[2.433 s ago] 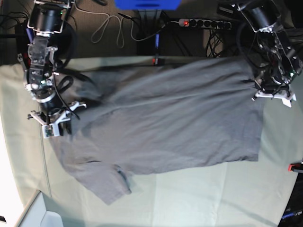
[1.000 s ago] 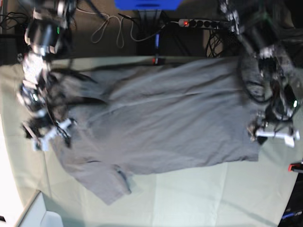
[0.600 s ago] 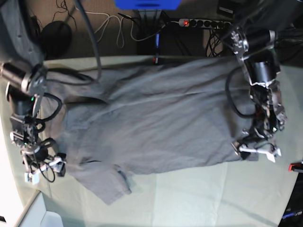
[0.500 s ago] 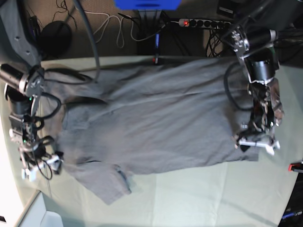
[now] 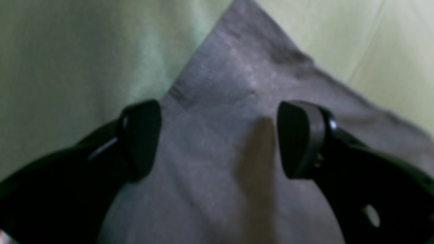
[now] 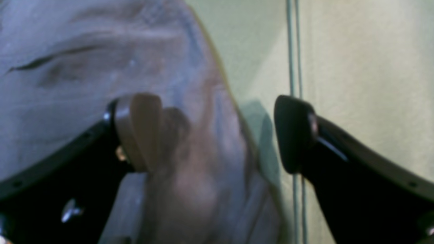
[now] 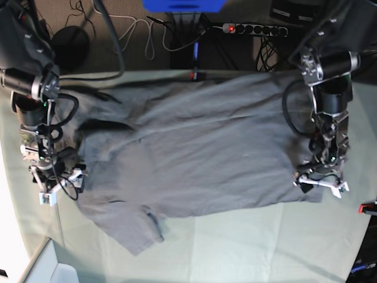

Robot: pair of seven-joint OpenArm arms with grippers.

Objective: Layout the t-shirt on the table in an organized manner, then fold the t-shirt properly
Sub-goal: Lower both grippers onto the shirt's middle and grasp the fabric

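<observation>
The grey t-shirt (image 7: 200, 153) lies spread across the table (image 7: 247, 247), hem to the right, one sleeve (image 7: 135, 233) sticking out at the lower left. My left gripper (image 7: 318, 184) stands open over the shirt's lower right hem corner. In the left wrist view that t-shirt corner (image 5: 234, 78) lies between the open left gripper (image 5: 218, 139) fingers. My right gripper (image 7: 59, 186) is open at the shirt's left edge. In the right wrist view the right gripper (image 6: 215, 132) straddles the t-shirt edge (image 6: 190, 101), one finger over cloth, the other over the table (image 6: 366, 67).
A power strip (image 7: 253, 28) and cables (image 7: 138, 35) lie beyond the table's far edge, beside a blue object (image 7: 182, 5). Red clamps sit at the far edge (image 7: 192, 75) and the right edge (image 7: 368, 207). A white object (image 7: 56, 272) is at the lower left corner.
Both arms have swung down along the shirt's two ends. The left gripper has settled over the hem corner, the right one over the left edge. Both have opened.
</observation>
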